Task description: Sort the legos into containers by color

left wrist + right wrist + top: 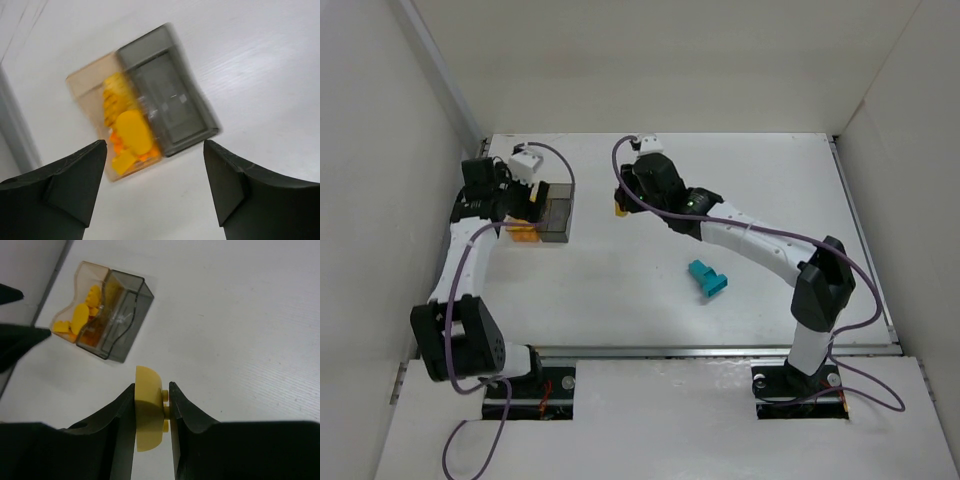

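Observation:
My right gripper (151,388) is shut on a pale yellow rounded lego (147,415), held above the bare table; from above, the right gripper (622,203) sits right of the containers with the yellow lego (619,211) at its tip. My left gripper (155,146) hangs open and empty above the two adjoining containers. The amber box (89,90) holds several yellow and orange legos (131,131); the smoky grey box (170,102) looks empty. A teal-blue block (707,279) lies on the table mid-right, apart from both grippers.
The containers (556,212) stand at the table's far left, close to the left wall (390,150). In the right wrist view my left gripper's dark fingers (20,340) show beside the amber box (86,271). White walls enclose the table on three sides.

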Robot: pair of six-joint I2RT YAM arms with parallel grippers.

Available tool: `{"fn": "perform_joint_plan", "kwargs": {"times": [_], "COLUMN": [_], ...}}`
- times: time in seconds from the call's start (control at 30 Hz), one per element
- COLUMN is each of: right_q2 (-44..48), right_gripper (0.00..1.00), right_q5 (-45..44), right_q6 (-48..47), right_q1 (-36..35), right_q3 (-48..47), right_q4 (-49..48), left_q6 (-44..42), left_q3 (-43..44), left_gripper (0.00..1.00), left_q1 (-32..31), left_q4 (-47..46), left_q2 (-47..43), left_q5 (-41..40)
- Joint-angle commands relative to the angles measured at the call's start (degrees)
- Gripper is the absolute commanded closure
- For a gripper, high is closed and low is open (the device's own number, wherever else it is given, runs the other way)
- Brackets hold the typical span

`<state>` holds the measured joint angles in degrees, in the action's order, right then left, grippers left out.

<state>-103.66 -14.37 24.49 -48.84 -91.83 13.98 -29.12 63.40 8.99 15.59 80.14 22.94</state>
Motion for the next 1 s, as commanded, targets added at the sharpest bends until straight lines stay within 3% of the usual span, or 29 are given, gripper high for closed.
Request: {"fn": "perform_joint_plan", "kwargs": {"times": [0.0,0.1,0.3,0.37,0.57,0.63,0.73,0.77,0.83,0.87,0.9,0.97], "right_q2": [1.62,1.09,-1.20,-1.20,-1.20,-1.20,-0.67,-0.67,-0.67,-0.67,-0.67,-0.67], "right_gripper": [1.00,1.00,1.00,1.00,1.00,1.00,1.00,1.00,1.00,1.00,1.00,1.00], "right_q5": [2.42,2.42,1.02,-0.04,-0.57,-0.57,-0.57,-0.57,-0.57,-0.57,-0.57,-0.04], "right_q6": [3.00,9.86,11.02,11.02,11.02,11.02,11.02,11.02,10.50,10.49,10.49,10.49], "right_q1": [-0.56,-0.56,-3.18,-3.98,-5.04,-5.56,-5.56,-5.56,-5.56,-5.56,-5.56,-5.56], "right_q3": [-5.54,-8.45,-12.05,-12.05,-10.91,-10.91,-10.91,-10.91,-10.91,-10.91,-10.91,-10.91], "right_q4": [-3.52,-4.04,-4.57,-4.57,-4.57,-4.57,-4.57,-4.57,-4.57,-4.57,-4.57,-4.57], "left_q6": [-11.89,-10.18,15.82,22.06,37.45,38.26,37.39,36.69,36.16,36.16,36.16,36.16], "left_q3": [1.91,1.20,1.20,0.68,0.68,0.68,0.68,0.68,0.07,0.06,0.06,0.06], "left_gripper": [0.25,0.18,0.08,0.00,0.00,0.00,0.13,0.36,0.62,0.62,0.71,0.81], "left_q1": [-5.63,-9.25,-11.81,-11.81,-11.81,-11.81,-11.81,-11.81,-11.81,-11.81,-11.81,-11.81], "left_q4": [8.64,8.66,1.39,-4.68,-13.65,-14.98,-14.02,-13.40,-12.26,-12.26,-12.26,-12.26], "left_q2": [-7.09,-10.34,-9.74,-10.27,-10.79,-10.79,-10.27,-10.27,-10.27,-10.27,-10.27,-10.27], "left_q5": [15.80,24.24,39.44,39.99,37.63,36.48,35.77,35.77,35.24,35.24,35.24,35.24]}}
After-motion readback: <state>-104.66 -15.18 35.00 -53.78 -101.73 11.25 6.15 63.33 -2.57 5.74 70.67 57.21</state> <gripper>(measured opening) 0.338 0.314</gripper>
